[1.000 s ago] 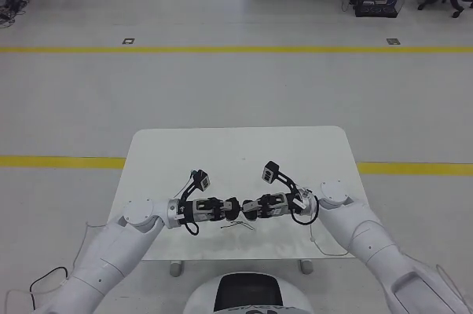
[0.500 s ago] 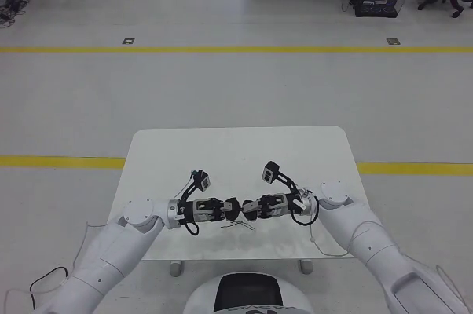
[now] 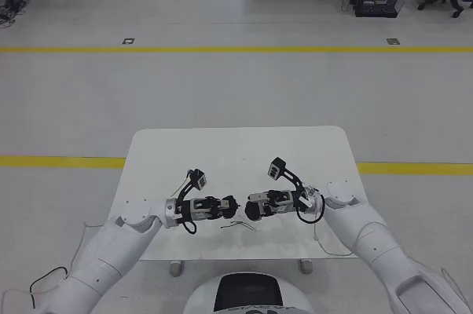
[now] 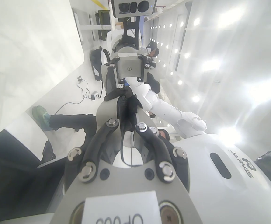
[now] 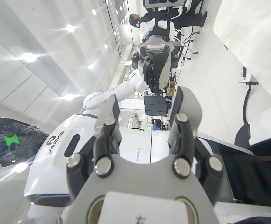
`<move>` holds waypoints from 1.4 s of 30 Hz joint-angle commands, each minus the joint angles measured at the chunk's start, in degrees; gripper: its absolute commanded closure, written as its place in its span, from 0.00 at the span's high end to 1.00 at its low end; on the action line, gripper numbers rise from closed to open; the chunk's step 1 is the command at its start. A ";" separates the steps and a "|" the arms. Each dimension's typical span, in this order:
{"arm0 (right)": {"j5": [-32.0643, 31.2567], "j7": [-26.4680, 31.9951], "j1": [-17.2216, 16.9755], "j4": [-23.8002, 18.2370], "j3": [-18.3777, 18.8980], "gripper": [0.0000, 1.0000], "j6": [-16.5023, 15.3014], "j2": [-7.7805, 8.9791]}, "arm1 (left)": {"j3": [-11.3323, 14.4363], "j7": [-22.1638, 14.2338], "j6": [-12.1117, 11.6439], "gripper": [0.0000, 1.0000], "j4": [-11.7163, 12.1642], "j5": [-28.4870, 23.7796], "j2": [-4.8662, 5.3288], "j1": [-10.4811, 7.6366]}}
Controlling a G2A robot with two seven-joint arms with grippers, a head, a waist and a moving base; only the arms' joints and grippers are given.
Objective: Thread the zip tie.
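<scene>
Above the near part of the white surface [image 3: 221, 153], the left gripper [image 3: 232, 208] and the right gripper [image 3: 250, 209] face each other tip to tip with a small gap between them. The left jaws are clenched together (whether anything thin sits between them I cannot tell). The right jaws stand released and well spread. The zip tie [image 3: 238, 225], a thin dark strip, lies flat on the surface just beside that gap, on the robot's side, apart from both arms.

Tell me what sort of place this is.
Probably a robotics lab or test hall: yellow lines run across a bare pale floor, with one white table and dark equipment at the far edge.
</scene>
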 commanded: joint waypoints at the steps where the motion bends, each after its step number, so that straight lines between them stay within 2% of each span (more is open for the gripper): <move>1: 0.03 -0.02 0.02 0.04 -0.03 1.00 0.00 -0.02 | -0.28 0.35 -1.16 0.00 -0.04 -0.41 0.03 0.16; 8: 0.03 -0.02 0.02 0.04 -0.03 1.00 0.00 -0.02 | -0.28 0.35 -1.16 0.00 -0.04 -0.41 0.03 0.16; 11: 0.03 -0.02 0.02 0.04 -0.03 1.00 0.00 -0.02 | -0.31 2.18 -1.24 0.00 -0.45 0.38 0.04 0.30; 15: 0.03 -0.02 0.02 0.04 -0.03 1.00 0.00 -0.02 | -3.75 1.54 -3.77 0.00 1.51 0.09 0.86 0.43; 20: 0.03 -0.02 0.02 0.04 -0.03 1.00 0.00 -0.02 | -9.97 -1.46 -3.84 0.00 1.96 -0.13 2.22 1.79; 24: 0.03 -0.02 0.02 0.04 -0.03 1.00 0.00 -0.02 | -14.06 -3.48 -3.84 0.00 1.80 -0.25 2.82 3.40; 28: 0.03 -0.02 0.02 0.04 -0.03 1.00 0.00 -0.02 | -16.45 -4.48 -3.84 0.00 1.82 0.24 2.94 4.32; 34: -0.51 -0.83 -0.05 -0.32 -0.09 1.00 0.09 -0.01 | -16.83 -4.13 -3.84 0.00 1.94 0.79 2.48 4.28; 36: -3.84 -2.13 0.43 -1.79 -0.38 1.00 0.53 0.14 | -16.87 -3.94 -3.84 0.00 2.08 1.00 2.35 4.21; 39: -12.12 -2.93 2.19 -3.61 -1.04 1.00 0.70 0.60 | -17.03 -3.46 -3.84 0.00 2.21 1.52 2.20 4.22; 42: -23.11 -4.77 3.51 -6.30 -2.35 1.00 -0.88 1.07 | -17.30 -3.02 -3.84 0.00 2.24 1.91 2.09 4.37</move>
